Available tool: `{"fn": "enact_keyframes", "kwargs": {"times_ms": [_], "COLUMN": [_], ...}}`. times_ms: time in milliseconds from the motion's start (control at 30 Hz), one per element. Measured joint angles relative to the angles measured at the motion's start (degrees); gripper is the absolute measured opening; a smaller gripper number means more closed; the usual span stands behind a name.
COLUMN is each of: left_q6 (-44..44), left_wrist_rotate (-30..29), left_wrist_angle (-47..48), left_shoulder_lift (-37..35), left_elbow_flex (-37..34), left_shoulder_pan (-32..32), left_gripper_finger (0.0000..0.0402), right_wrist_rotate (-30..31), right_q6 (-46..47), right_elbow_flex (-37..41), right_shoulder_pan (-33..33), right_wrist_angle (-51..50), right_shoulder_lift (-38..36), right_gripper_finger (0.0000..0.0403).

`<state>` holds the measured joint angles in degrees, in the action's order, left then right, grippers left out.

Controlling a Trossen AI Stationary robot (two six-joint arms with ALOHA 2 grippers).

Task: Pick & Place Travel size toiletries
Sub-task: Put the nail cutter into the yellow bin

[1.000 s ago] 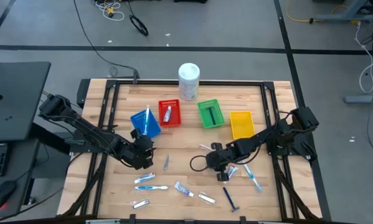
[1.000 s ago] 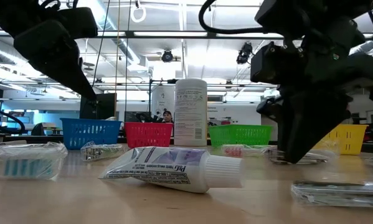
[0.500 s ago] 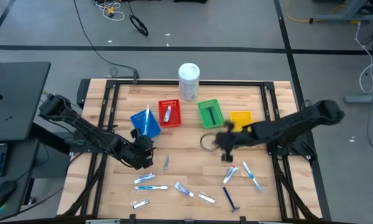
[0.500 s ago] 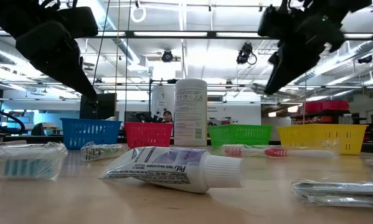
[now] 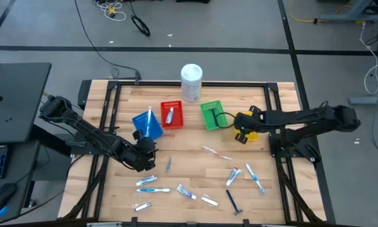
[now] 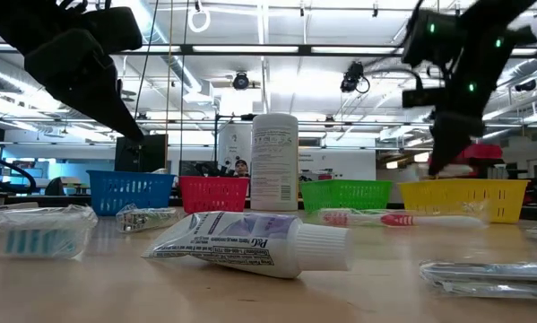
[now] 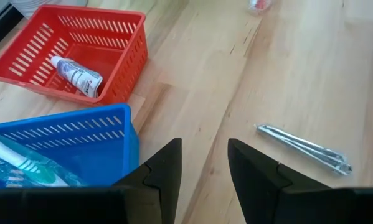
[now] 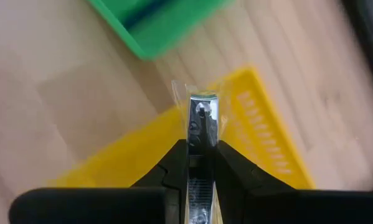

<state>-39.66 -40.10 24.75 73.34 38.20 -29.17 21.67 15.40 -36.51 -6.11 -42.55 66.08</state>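
Observation:
My right gripper [image 5: 241,134] hangs over the yellow basket [image 5: 252,134], shut on a slim silvery clipper in a clear wrapper [image 8: 202,115]. In the low view, my right gripper [image 6: 440,165] is above the yellow basket's rim [image 6: 465,199]. My left gripper [image 5: 151,146] hovers open near the blue basket [image 5: 147,125], with nothing between its fingers [image 7: 167,168]. A pair of silvery tweezers [image 7: 304,148] lies on the table beside it. Loose toiletries lie on the near half: a pink toothbrush [image 5: 215,152], a toothpaste tube [image 5: 233,176] and a razor [image 5: 233,202]. My right gripper pinches the wrapped clipper between its two fingers, on its two narrow edges. The clipper lies along the fingers and its free end [image 8: 202,102] sticks out past the fingertips. The fingers slant downward, and the clipper is lifted clear above the yellow basket.
A red basket [image 5: 171,115] holds a small tube, and a green basket [image 5: 212,116] holds a dark item. The blue basket holds a toothbrush. A big white tub [image 5: 191,82] stands at the far edge. A large toothpaste tube [image 6: 250,242] lies near the low camera.
My right gripper has risen from the table's middle and gone toward the far right, ending over the yellow basket, and it has turned on the way. The clipper came up with it. The pink toothbrush that lay beneath the gripper now shows on the table.

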Motion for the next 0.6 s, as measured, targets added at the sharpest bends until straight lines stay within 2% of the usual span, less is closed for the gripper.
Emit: {"fn": "enact_keyframes", "kwargs": {"times_ms": [67,233,600], "left_q6": [0.88,1.66,3.43], "left_wrist_rotate": [0.00,-0.23,-0.16], "left_wrist_angle": [-0.29,-0.36,-1.02], "left_shoulder_lift": [0.00,0.00,0.00], "left_elbow_flex": [0.00,0.00,0.00], "left_shoulder_pan": [0.01,0.02,2.03], "left_gripper_finger": [0.0138,0.0138,0.0138], "right_wrist_rotate": [-2.32,-3.43,-3.42], "right_q6": [-0.50,-0.68,-2.33], "right_elbow_flex": [2.42,7.02,7.65], "right_shoulder_pan": [-2.10,-5.80,-8.47], "right_wrist_angle": [2.44,5.16,5.89], "right_shoulder_lift": [0.00,0.00,-0.02], "right_gripper_finger": [0.0057,0.0075,0.0109]}}
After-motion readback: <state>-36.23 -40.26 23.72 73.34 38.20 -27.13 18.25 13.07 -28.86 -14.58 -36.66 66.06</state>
